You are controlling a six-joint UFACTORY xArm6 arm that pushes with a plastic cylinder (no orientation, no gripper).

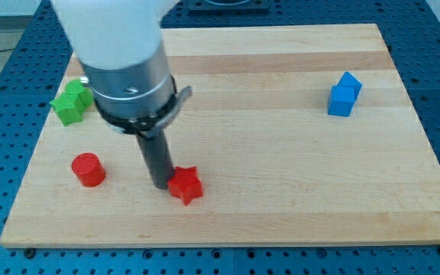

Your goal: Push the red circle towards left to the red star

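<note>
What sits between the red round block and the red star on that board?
In the camera view, only my tip stands between the red circle and the red star, close against the star's left side; otherwise bare wood.

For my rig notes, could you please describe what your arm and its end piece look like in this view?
My arm's upper part is a blurred white housing. Below it sits a silver-grey metal cylinder ringed by a dark band with a small grey tab sticking out to the view's right. From that hangs a straight dark rod ending in my tip. No cables or markings are visible.
</note>
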